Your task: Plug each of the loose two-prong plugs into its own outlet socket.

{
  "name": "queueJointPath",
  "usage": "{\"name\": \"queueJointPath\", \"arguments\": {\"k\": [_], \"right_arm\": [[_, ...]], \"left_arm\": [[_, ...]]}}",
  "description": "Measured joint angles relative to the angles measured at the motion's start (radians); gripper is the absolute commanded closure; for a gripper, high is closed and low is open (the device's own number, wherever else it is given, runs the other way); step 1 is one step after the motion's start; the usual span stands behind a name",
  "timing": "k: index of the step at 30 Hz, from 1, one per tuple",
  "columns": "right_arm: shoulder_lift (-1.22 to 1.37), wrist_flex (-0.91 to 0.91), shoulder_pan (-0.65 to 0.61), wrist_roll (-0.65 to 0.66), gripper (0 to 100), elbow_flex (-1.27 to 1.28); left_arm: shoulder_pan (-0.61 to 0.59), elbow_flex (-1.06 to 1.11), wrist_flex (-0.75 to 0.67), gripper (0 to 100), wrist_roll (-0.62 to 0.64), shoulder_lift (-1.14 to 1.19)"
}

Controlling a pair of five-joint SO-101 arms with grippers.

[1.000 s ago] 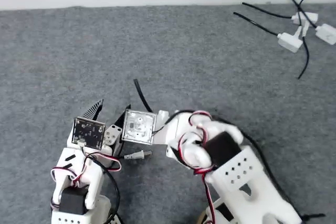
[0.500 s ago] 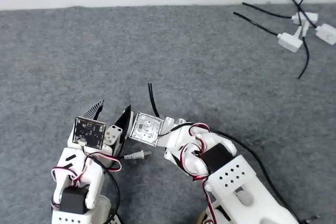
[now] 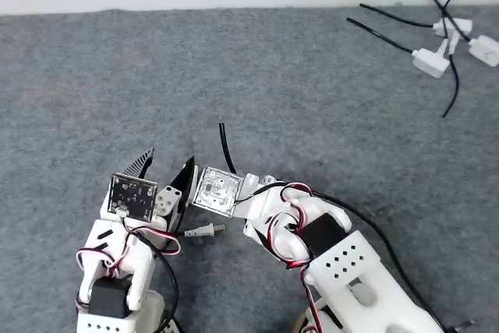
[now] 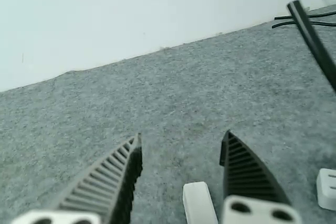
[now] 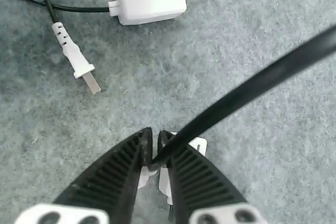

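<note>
My right gripper [image 5: 155, 135] is shut on a white plug [image 5: 197, 142] whose black cord [image 5: 252, 85] rises out of the fingers. In the high view that cord [image 3: 226, 150] sticks up beside my right wrist [image 3: 218, 190]. On the carpet beyond lie a loose white two-prong plug [image 5: 73, 59] and a white outlet socket [image 5: 152, 3]. The loose plug [image 3: 201, 231] lies between the two arms. My left gripper [image 4: 182, 140] stands open low over the carpet, next to the right wrist [image 3: 165, 169]. A white piece [image 4: 197, 203] lies on the carpet beyond its fingers.
A tangle of white sockets [image 3: 430, 61] and plugs [image 3: 485, 50] with black cords [image 3: 452, 87] lies at the far right back of the grey carpet [image 3: 296, 83]. A pale wall [image 4: 131, 9] borders the far edge.
My right wrist shifted a little to the right with the cord in its grip, then kept still. The left arm and the loose plug have not moved.
</note>
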Motion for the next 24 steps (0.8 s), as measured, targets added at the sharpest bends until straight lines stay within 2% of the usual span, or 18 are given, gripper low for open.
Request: {"name": "queueJointPath", "arguments": {"k": [24], "right_arm": [[0.000, 0.000, 0.000, 0.000, 98.9, 0.000]], "left_arm": [[0.000, 0.026, -0.032, 76, 0.000, 0.000]]}}
